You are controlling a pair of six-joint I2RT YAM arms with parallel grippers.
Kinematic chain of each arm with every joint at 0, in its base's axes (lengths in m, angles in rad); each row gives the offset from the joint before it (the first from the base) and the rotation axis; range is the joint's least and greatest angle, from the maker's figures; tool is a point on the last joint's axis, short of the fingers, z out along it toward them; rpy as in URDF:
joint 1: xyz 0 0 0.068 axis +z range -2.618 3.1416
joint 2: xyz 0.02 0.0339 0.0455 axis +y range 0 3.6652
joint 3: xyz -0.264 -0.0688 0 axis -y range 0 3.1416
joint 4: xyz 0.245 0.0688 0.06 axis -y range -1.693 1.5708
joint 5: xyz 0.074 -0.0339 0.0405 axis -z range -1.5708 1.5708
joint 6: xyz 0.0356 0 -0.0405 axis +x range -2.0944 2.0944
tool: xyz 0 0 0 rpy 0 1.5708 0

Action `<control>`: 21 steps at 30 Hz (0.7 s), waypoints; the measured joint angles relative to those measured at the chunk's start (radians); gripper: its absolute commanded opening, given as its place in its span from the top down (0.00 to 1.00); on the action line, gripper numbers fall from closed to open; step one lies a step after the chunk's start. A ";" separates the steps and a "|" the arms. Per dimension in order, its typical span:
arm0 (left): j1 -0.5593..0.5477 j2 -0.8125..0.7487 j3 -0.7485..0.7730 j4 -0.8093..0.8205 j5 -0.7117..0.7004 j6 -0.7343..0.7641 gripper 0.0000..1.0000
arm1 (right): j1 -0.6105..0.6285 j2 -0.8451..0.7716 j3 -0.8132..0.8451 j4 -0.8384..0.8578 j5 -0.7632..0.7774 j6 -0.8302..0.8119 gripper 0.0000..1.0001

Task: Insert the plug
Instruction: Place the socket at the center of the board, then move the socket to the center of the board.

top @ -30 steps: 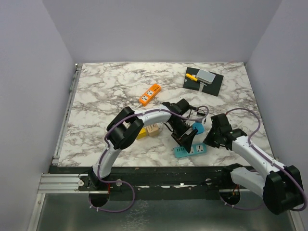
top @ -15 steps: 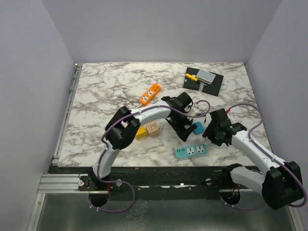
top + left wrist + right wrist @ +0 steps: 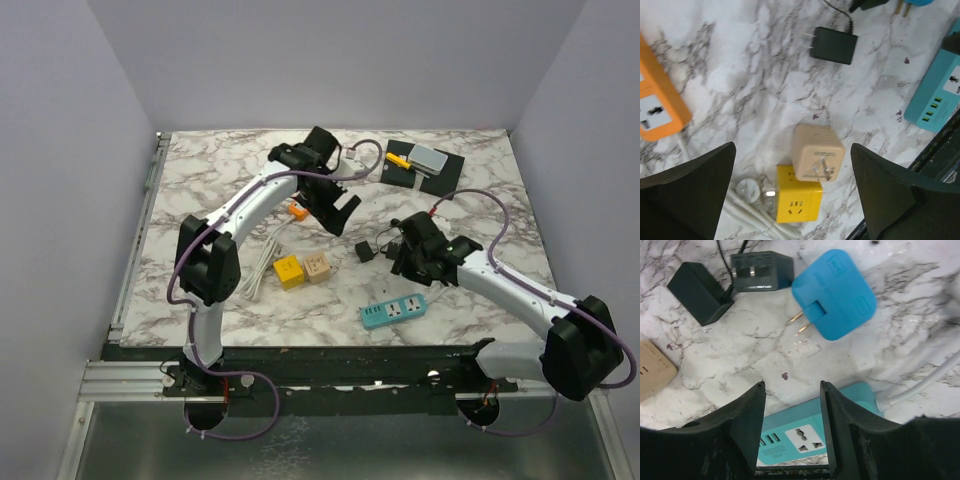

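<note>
Blue plug (image 3: 835, 292): loose on marble surface (image 3: 920, 315), prongs exposed, near teal power strip (image 3: 805, 432), not inserted. Right fingers (image 3: 740, 435): parted, empty, above both. Left fingers (image 3: 690, 190): spread wide, empty.

Left gripper (image 3: 792, 149), right gripper (image 3: 792, 386): spread, empty.

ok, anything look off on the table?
Blue plug lies loose on the marble, prongs bare, near the teal power strip but not in it. Right gripper is open, holding nothing.
</note>
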 measured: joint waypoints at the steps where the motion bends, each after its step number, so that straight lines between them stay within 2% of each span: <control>1: 0.032 -0.013 0.000 -0.005 -0.001 0.004 0.01 | 0.023 0.019 0.013 0.000 0.002 0.002 0.44; 6: 0.153 -0.019 0.010 0.016 -0.047 0.019 0.01 | 0.080 0.065 0.082 0.011 0.035 0.003 0.39; 10: 0.234 0.051 0.051 0.074 -0.123 0.033 0.01 | 0.113 0.077 0.114 0.053 0.051 -0.001 0.33; 21: 0.243 0.311 0.215 0.175 -0.201 0.023 0.01 | 0.123 0.074 0.113 0.149 0.051 -0.028 0.28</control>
